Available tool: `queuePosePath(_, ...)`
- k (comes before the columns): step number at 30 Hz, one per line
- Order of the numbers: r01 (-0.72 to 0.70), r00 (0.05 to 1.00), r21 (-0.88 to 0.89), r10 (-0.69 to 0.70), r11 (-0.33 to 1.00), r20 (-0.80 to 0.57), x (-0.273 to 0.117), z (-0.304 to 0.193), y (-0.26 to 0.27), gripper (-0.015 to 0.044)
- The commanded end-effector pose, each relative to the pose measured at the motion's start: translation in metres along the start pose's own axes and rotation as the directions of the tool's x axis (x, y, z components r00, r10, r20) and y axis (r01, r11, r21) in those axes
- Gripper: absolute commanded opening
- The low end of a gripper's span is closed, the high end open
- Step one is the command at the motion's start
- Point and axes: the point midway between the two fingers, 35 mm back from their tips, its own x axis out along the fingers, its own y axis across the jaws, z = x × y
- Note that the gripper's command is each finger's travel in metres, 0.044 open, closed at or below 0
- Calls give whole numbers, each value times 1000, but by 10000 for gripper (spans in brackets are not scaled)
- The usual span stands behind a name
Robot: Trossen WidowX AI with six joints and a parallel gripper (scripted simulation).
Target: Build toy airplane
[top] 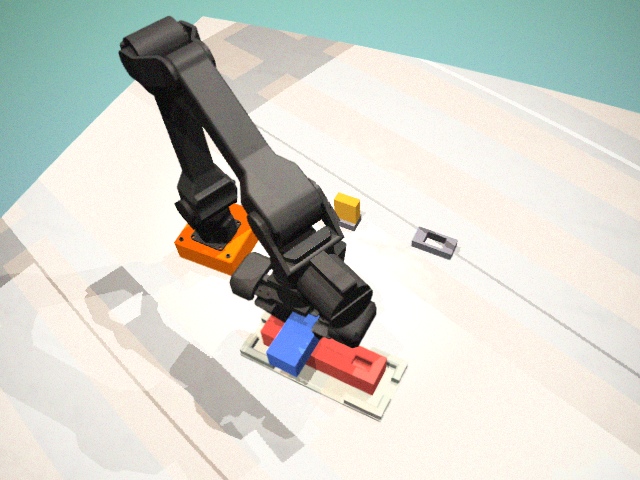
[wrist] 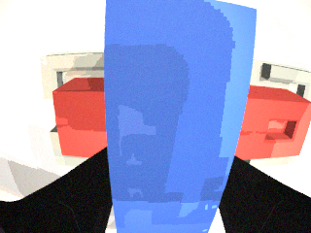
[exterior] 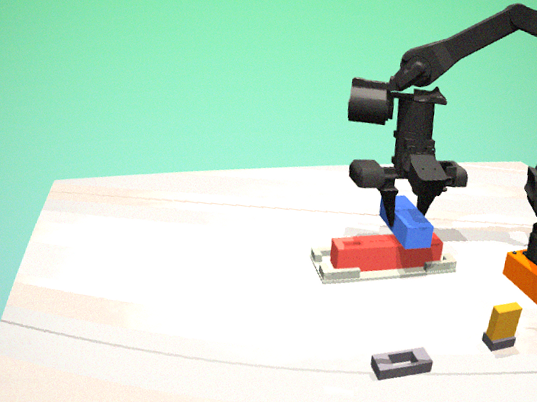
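Note:
The red fuselage [top: 341, 361] [exterior: 365, 255] [wrist: 80, 116] lies flat in the pale cradle jig [top: 336, 389] [exterior: 341, 274] [wrist: 73, 60], its small tail socket uncovered. My gripper [top: 302, 322] [exterior: 407, 219] [wrist: 165, 153] is shut on the blue wing [top: 292, 343] [exterior: 412, 233] [wrist: 170, 97], one finger on each long side. The wing lies crosswise over the fuselage, at or very near its top. The wing's tab and the larger socket are hidden beneath it. The yellow tail fin [top: 346, 208] [exterior: 503, 321] stands upright in a small grey holder [top: 351, 225] [exterior: 498, 344].
An empty grey rectangular holder [top: 434, 250] [exterior: 403, 370] lies apart from the jig, past the tail fin. The orange robot base [top: 204, 258] [exterior: 521, 278] stands beyond the covered end of the fuselage.

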Motion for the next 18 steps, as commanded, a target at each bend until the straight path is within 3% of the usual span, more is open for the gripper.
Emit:
queuePosePath(1,-6,1000,-5,6,1000,-2,7,0,2,196)
queuePosePath(11,-3,1000,0,3,1000,1,5,0,1,163)
queuePosePath(16,-3,1000,0,3,1000,1,5,0,1,32)
queuePosePath(18,-3,1000,0,3,1000,1,5,0,1,84)
